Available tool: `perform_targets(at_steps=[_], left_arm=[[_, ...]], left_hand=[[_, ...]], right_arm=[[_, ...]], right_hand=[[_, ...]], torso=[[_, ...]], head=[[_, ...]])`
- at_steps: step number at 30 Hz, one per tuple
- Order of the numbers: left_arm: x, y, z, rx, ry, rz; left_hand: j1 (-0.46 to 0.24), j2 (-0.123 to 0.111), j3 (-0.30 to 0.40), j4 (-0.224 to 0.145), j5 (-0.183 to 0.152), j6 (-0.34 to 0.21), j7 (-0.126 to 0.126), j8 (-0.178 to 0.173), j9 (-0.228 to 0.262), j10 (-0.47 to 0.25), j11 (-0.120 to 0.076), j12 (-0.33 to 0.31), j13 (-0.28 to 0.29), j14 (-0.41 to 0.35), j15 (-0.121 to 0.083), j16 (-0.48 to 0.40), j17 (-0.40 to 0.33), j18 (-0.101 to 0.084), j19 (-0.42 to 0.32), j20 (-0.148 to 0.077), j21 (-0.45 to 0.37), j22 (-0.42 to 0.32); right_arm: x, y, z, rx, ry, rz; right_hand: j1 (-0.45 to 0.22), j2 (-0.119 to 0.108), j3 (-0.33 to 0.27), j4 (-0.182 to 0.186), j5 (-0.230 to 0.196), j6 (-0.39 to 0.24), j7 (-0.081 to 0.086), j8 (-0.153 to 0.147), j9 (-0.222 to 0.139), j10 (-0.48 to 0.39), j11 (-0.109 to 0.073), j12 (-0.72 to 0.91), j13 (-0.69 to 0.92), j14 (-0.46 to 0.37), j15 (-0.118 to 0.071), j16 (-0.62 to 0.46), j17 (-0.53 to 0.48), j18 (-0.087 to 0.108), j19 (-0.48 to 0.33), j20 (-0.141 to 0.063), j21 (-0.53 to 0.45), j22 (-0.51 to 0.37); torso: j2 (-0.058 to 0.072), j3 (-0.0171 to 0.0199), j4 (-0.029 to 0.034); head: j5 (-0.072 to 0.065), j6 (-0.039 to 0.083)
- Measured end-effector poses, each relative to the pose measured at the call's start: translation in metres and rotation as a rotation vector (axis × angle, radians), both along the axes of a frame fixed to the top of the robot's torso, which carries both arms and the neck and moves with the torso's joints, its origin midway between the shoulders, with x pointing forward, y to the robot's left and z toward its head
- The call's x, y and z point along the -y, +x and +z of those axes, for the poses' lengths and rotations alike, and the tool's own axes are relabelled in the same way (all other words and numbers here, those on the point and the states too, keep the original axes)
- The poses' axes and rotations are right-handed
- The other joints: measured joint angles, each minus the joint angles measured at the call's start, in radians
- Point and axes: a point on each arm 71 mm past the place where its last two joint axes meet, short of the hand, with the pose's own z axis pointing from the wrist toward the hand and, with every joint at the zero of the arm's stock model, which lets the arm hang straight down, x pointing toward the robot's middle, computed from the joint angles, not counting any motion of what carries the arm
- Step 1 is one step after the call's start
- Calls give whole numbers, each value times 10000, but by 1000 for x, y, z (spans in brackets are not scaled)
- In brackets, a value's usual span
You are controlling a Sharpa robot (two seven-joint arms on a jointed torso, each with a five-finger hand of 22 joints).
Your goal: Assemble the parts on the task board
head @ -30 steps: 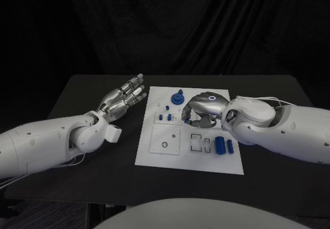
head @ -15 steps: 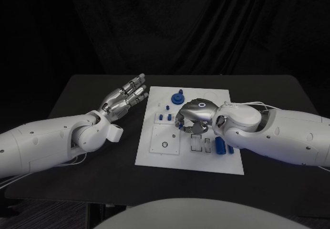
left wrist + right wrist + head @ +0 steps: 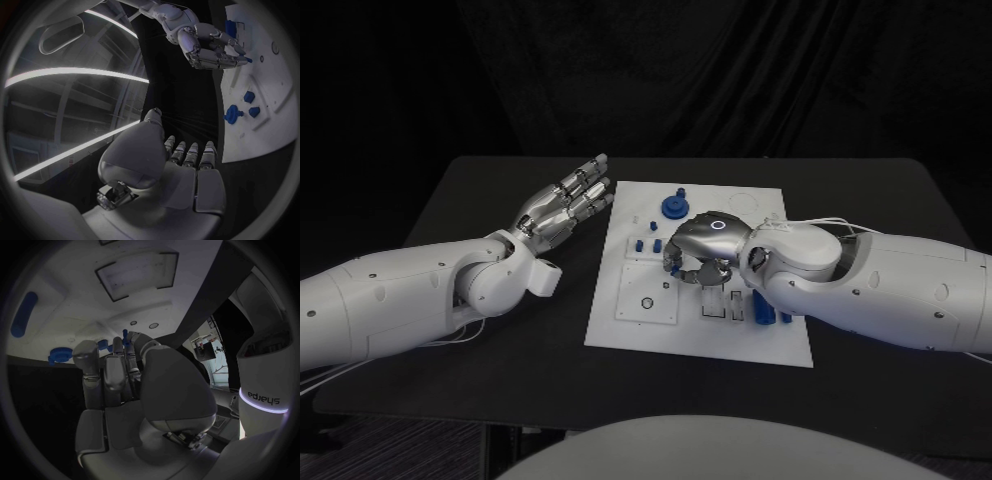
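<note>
Broadly, the black table (image 3: 473,360) carries the white task board (image 3: 646,335) at its middle, and both white arms reach in over it. The right arm (image 3: 891,290) crosses the board's right half, hiding much of it. The left arm (image 3: 401,305) is held above the table beside the board's left edge.

The left hand (image 3: 563,207) is flat and open, its fingers straight and slightly apart, holding nothing, just off the board's far left corner. The right hand (image 3: 704,245) hangs over the board's middle with its fingers curled downward. In the left wrist view a small blue part (image 3: 247,60) sits at the tips of those fingers (image 3: 215,56), apparently pinched, though the grip is too small to be sure of.

Blue parts rest on the board: a round knobbed piece (image 3: 674,205) near the far edge, small pegs (image 3: 646,244) standing left of the right hand, and a long cylinder (image 3: 762,308) lying beside the right forearm. The right wrist view shows another long blue piece (image 3: 23,314) lying on the white plate.
</note>
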Motion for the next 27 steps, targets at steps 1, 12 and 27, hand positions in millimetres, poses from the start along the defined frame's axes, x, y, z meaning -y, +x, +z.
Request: perform_targets(at_steps=[1,12,27], left_arm=[[0,0,0,0,2,2],[1,1,0,0,-7,-24],[2,1,-1,-6,-23,-62]], left_hand=[[0,0,2,-2,0,0,0,0,0,0,0,0,0,0,0,0,0,-1,0,0,0,0],[40,40,28,-28,0,0,0,0,9,0,0,0,-1,0,0,0,2,-2,0,0,0,0],[40,40,27,-27,-1,36,36,0,7,0,-1,0,-1,0,0,0,7,-2,0,0,0,-1]], right_arm=[[-1,0,0,-8,0,18],[-6,-3,-6,-145,-60,102],[-8,-3,-12,-276,-179,93]], right_hand=[[0,0,0,0,0,0,0,0,5,0,0,0,-2,0,0,0,0,0,0,0,0,0],[0,0,0,0,0,-33,31,-2,10,0,1,-41,-2,0,0,0,-2,0,-1,-1,0,-1],[0,0,0,0,0,-48,17,-31,13,0,1,-41,-2,0,0,0,-22,0,0,-1,0,-2]], torso=[[-1,-1,2],[1,-9,-3],[10,-8,-1]], head=[[-7,0],[-12,0],[-11,0]])
